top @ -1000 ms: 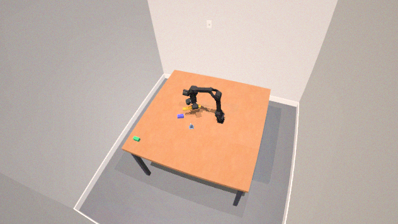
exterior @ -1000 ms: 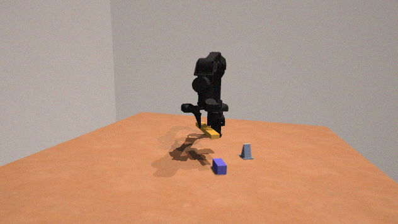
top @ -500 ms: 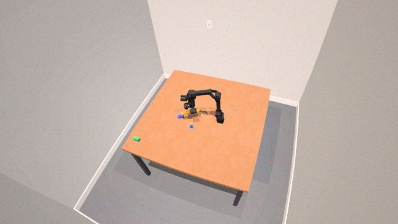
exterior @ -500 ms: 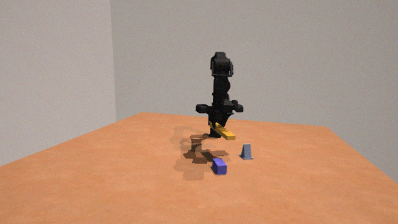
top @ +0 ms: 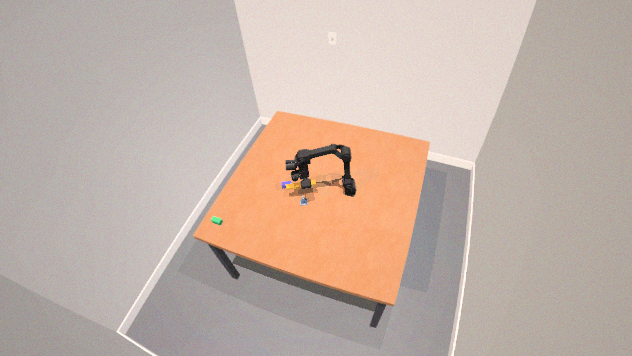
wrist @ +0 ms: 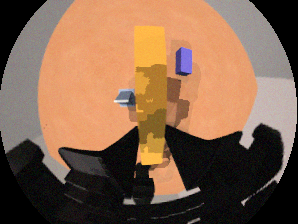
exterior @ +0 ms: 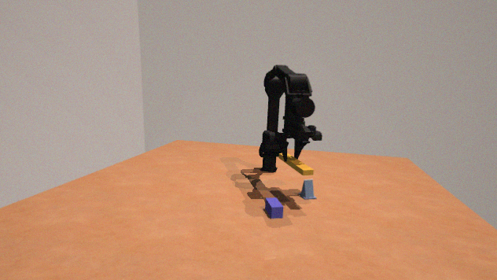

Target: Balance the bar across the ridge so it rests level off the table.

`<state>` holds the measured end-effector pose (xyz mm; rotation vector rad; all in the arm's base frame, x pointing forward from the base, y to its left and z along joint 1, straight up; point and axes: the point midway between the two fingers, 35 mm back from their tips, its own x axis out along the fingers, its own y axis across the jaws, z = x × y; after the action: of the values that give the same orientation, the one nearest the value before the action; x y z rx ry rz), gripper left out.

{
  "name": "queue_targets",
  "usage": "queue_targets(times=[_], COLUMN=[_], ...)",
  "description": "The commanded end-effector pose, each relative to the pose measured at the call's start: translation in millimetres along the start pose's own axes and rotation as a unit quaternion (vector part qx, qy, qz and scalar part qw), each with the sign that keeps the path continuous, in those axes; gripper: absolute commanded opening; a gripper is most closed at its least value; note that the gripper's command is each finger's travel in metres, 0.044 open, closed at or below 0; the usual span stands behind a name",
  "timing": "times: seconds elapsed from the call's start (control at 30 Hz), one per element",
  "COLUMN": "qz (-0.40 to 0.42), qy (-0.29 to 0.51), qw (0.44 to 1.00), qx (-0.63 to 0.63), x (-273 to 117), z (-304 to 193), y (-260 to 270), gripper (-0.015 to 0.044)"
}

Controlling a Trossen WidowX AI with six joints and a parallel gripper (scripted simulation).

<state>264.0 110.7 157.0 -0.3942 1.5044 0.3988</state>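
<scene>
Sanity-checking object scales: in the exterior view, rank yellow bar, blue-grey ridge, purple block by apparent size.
1. Yellow bar, longest, though farthest away.
2-3. Blue-grey ridge and purple block look alike; the block sits nearer the camera, so no ranking.
</scene>
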Motion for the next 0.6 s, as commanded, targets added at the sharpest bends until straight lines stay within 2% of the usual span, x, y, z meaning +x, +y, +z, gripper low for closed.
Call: queue_targets(times=[0.0,0.33,0.57], qz=[0.001,0.003,0.003], qy=[0.001,0.001,0.001], qw=[1.0,1.0,1.0], qx=[0.005,0.011,0.011], x=[0,-1,5], z=[0,0,0], y=[14,51,54], gripper=[0.0,0.0,0.0])
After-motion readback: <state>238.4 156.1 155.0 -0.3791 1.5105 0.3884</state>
